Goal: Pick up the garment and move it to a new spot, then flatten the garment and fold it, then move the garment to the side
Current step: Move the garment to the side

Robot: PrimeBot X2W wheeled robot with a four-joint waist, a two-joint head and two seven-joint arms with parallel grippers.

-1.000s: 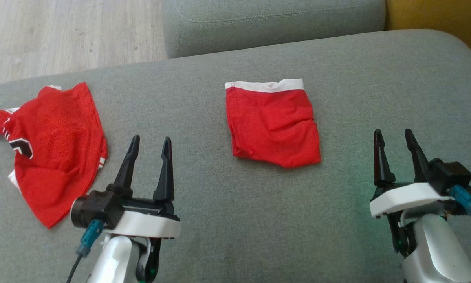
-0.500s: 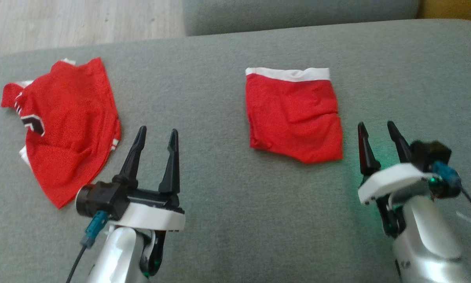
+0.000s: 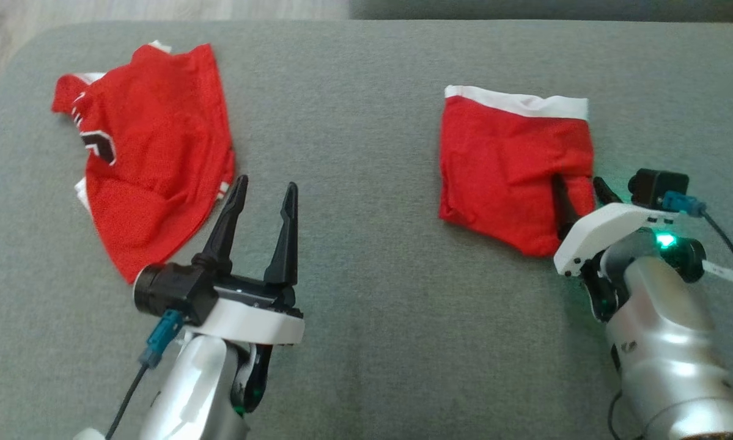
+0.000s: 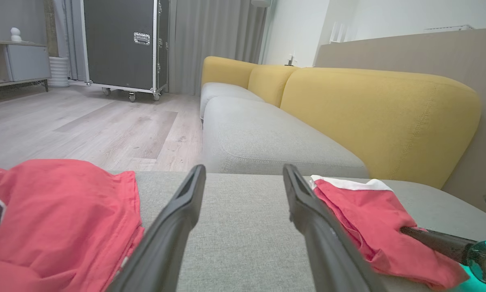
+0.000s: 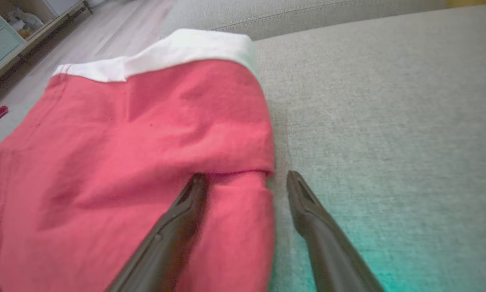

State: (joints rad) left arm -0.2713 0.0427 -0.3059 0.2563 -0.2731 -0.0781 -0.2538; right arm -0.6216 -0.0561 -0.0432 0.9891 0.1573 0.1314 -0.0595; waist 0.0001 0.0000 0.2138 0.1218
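right gripper [image 3: 579, 188]: jaws wide, empty, straddling the folded shorts' [image 3: 507, 165] near right edge.
left gripper [image 3: 266, 186]: wide, empty, beside the red jersey [image 3: 152, 153].
grey cushion [image 3: 372, 153]: carried both garments.
red jersey: crumpled, far left.
folded shorts: right side, white waistband far.
risk: pinching only the top layer would likely unfold them on lifting.
writing: none readable; the jersey's black-white mark was illegible.

Spread fingers [image 4: 174, 231] over grey cushion [image 4: 243, 243], between red jersey [image 4: 64, 215] and folded garment [image 4: 364, 219].
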